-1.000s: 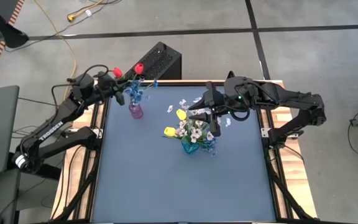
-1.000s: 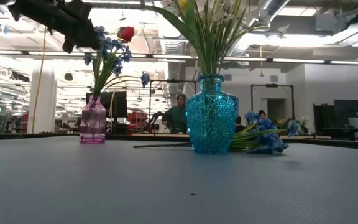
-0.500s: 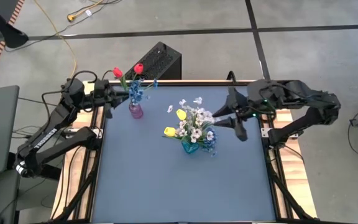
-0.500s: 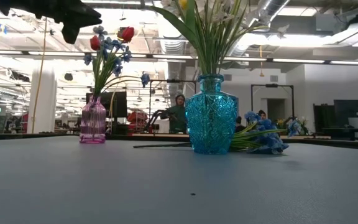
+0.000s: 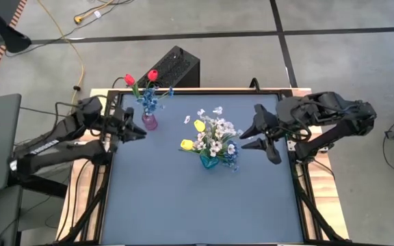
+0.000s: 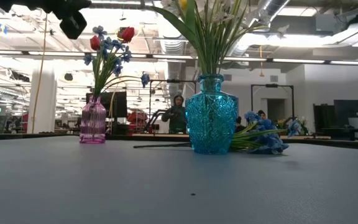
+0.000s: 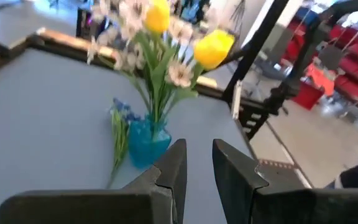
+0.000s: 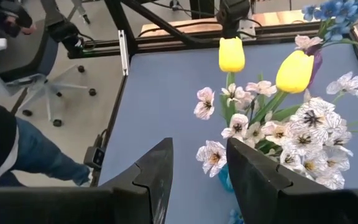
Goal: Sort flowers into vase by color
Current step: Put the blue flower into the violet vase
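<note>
A pink vase point(image 5: 149, 121) point(image 6: 93, 119) near the table's far left corner holds blue sprigs point(image 5: 149, 99) and two red tulips point(image 5: 129, 79) point(image 5: 152, 75). A teal vase point(image 5: 209, 162) point(image 6: 211, 115) at mid-table holds white blossoms point(image 5: 214, 140) and two yellow tulips point(image 5: 199, 125) point(image 8: 230, 54). One blue sprig point(image 5: 232, 160) point(image 6: 263, 140) lies flat on the table beside the teal vase's right side. My left gripper point(image 5: 132, 128) point(image 7: 197, 165) hovers open, left of the pink vase and nearer the near edge. My right gripper point(image 5: 255, 137) point(image 8: 199, 162) hovers open, right of the teal vase.
A black box point(image 5: 176, 66) sits on the floor beyond the table's far edge. The near half of the grey table top point(image 5: 197, 205) is bare. In the low view, people point(image 6: 179, 112) sit in the room behind the table.
My left gripper drew back from beside the pink vase's flowers toward the near edge; the second red tulip now stands in the pink vase clear of it. My right gripper pulled away from over the teal vase toward the right edge.
</note>
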### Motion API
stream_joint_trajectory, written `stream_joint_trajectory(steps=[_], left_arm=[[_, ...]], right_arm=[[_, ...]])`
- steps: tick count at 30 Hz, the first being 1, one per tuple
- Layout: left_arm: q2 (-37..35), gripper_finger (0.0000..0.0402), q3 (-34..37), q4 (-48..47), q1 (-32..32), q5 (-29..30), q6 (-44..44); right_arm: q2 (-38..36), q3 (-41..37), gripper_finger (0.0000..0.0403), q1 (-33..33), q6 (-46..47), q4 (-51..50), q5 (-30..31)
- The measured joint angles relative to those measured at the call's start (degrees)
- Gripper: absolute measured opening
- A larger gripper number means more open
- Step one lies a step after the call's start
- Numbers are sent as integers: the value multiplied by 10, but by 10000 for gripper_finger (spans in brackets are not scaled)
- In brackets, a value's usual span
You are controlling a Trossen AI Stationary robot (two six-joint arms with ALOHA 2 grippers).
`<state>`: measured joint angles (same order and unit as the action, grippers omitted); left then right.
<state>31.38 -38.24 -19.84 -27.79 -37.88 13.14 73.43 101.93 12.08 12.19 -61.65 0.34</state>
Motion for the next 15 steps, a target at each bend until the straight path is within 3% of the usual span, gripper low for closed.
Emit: stream_joint_trajectory(steps=[6, 15], left_arm=[[71, 66, 0, 15, 136, 127, -4], [268, 66, 0, 138, 284, 296, -61]], right_arm=[[0, 0, 175, 0, 13, -9, 0], [0, 0, 175, 34, 40, -46, 1]])
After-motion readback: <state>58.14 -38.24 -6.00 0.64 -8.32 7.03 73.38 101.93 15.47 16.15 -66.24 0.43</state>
